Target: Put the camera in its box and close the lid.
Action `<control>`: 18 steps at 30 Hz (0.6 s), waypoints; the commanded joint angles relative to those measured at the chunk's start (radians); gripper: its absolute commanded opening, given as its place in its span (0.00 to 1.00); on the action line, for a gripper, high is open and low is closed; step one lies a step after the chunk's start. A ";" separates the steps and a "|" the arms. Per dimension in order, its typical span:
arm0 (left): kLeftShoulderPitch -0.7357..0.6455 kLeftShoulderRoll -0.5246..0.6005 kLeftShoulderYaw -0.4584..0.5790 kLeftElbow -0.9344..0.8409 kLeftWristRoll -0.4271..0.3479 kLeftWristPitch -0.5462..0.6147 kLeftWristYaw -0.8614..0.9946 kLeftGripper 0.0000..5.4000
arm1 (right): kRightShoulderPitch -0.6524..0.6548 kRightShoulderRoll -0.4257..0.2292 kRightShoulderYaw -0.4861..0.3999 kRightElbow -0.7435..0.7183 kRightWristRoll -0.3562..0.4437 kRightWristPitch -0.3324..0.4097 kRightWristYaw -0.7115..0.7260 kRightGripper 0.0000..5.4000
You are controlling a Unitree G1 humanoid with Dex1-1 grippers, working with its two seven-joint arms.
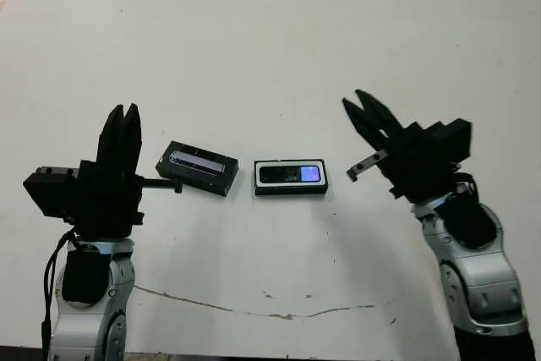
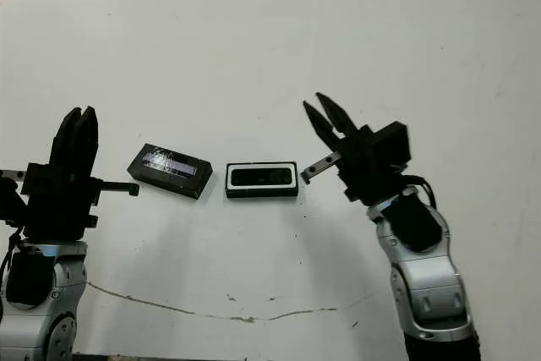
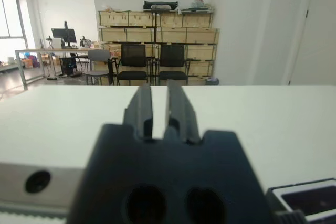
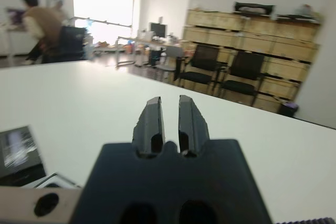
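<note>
Plainly, the left pincer [image 1: 123, 122] is raised off the surface [image 1: 270, 48] with its fingers a narrow slot apart, grasping nothing. The right pincer [image 1: 365, 116] is likewise lifted and empty, its fingers slightly parted. Just off the left pincer's inner side lies the lid [image 1: 197, 167], resting at a slight angle with its silvery strip facing up, apart from the box. Between the two pincers, a little nearer the right one's side bracket, sits the box [image 1: 291, 177], and the camera [image 1: 291, 174] already lies flat inside it, its bluish patch toward the right pincer. That seating suggests the first half of the job is done; the lid lies close beside the left pincer, probably so that arm can lift it over the box next
</note>
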 commanded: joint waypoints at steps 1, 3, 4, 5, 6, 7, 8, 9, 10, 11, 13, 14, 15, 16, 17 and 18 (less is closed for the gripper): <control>-0.007 0.068 0.044 -0.019 0.006 0.047 -0.028 0.00 | 0.011 -0.016 -0.039 0.005 0.044 0.035 -0.002 0.00; -0.032 0.141 0.072 -0.041 -0.006 0.092 -0.078 0.00 | 0.015 -0.021 -0.052 0.007 0.058 0.048 -0.006 0.00; -0.044 0.182 0.085 -0.053 -0.022 0.128 -0.110 0.00 | 0.016 -0.023 -0.057 0.008 0.062 0.054 -0.009 0.00; -0.063 0.242 0.101 -0.065 -0.042 0.164 -0.159 0.00 | 0.016 -0.027 -0.062 0.011 0.064 0.056 -0.010 0.00; -0.079 0.289 0.114 -0.077 -0.059 0.197 -0.196 0.00 | 0.016 -0.029 -0.065 0.013 0.066 0.059 -0.012 0.00; -0.102 0.350 0.128 -0.088 -0.084 0.239 -0.246 0.00 | 0.016 -0.028 -0.070 0.017 0.070 0.060 -0.016 0.00; -0.129 0.415 0.140 -0.099 -0.110 0.284 -0.298 0.00 | 0.016 -0.025 -0.075 0.022 0.074 0.058 -0.020 0.00; -0.162 0.490 0.150 -0.107 -0.145 0.341 -0.360 0.00 | 0.015 -0.022 -0.081 0.029 0.080 0.050 -0.023 0.00; -0.194 0.560 0.156 -0.113 -0.171 0.392 -0.414 0.00 | 0.016 -0.021 -0.085 0.035 0.081 0.039 -0.026 0.00; -0.236 0.628 0.150 -0.113 -0.190 0.430 -0.469 0.00 | 0.017 -0.019 -0.088 0.043 0.077 0.025 -0.030 0.00; -0.324 0.748 0.118 -0.094 -0.199 0.473 -0.568 0.00 | 0.017 -0.019 -0.093 0.052 0.074 0.015 -0.037 0.00; -0.373 0.799 0.090 -0.076 -0.195 0.487 -0.613 0.00 | 0.017 -0.022 -0.093 0.057 0.074 0.013 -0.037 0.00; -0.428 0.843 0.052 -0.053 -0.182 0.504 -0.651 0.00 | 0.016 -0.023 -0.091 0.062 0.076 0.012 -0.036 0.00; -0.487 0.871 0.007 -0.023 -0.169 0.519 -0.684 0.00 | 0.016 -0.024 -0.089 0.065 0.075 0.011 -0.037 0.00; -0.553 0.887 -0.048 0.018 -0.149 0.522 -0.718 0.00 | 0.016 -0.024 -0.086 0.068 0.074 0.009 -0.036 0.00; -0.610 0.895 -0.098 0.055 -0.129 0.526 -0.745 0.00 | 0.016 -0.025 -0.083 0.069 0.071 0.008 -0.037 0.00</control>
